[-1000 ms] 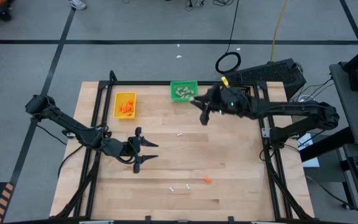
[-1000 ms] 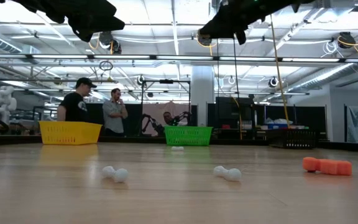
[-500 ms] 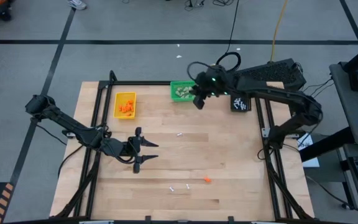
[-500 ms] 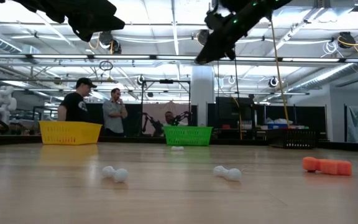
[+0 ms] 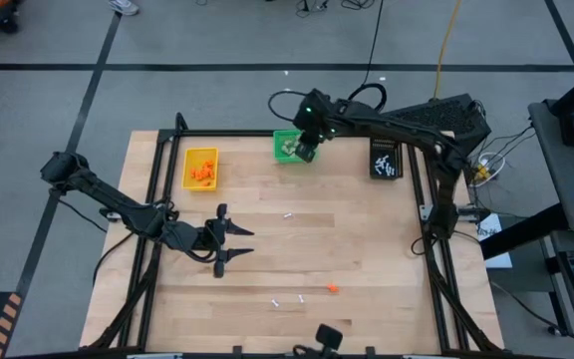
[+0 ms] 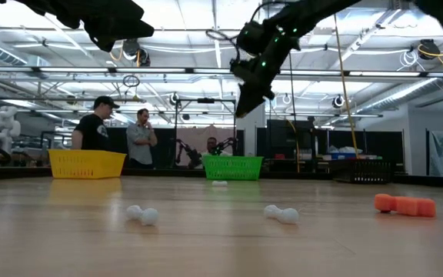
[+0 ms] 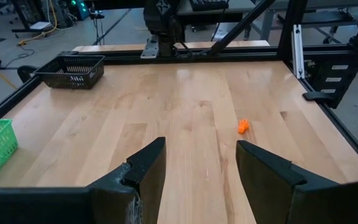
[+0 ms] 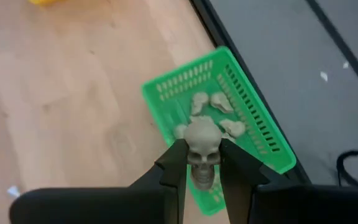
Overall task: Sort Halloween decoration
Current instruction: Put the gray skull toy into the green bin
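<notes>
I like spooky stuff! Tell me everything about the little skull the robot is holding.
The skull is a small beige-grey piece that looks like plastic, with a round top, dark eye holes and a narrow jaw. It hangs in the air, pinched on both sides by the right gripper, whose fingers press its cheeks. It is right above the green bin, which already holds a few similar beige-grey pieces. Nothing else touches it.

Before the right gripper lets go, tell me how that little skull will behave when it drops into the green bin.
The skull looks rigid and light, pinched by the right gripper without deforming. Its rounded shape suggests it may roll a little, but the green bin has walls that should stop it, as with the skulls already lying inside.
</notes>
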Motion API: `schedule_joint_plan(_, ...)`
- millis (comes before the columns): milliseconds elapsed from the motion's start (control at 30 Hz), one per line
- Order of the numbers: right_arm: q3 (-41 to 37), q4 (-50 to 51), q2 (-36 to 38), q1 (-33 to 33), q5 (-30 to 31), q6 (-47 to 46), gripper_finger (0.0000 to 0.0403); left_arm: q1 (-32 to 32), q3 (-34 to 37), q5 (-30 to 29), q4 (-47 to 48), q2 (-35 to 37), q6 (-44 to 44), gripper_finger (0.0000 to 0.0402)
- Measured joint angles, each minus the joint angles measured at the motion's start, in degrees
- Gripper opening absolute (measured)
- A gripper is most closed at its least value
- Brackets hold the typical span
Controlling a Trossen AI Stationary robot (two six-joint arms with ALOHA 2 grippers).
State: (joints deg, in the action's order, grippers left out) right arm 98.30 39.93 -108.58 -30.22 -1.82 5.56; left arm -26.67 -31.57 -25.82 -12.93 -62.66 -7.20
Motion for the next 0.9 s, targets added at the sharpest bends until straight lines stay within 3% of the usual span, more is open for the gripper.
schedule_joint_plan(500,14.1,8.8,-16.0,-2.9,0.2,1.4,0.0055,0.0,0.0,0.0,0.1,0.0,0.0,0.0194)
schedule_joint_plan(900,14.7,9.8,-17.9,-3.0,0.5,0.6,0.0055,0.0,0.0,0.0,0.2,0.0,0.0,0.0194)
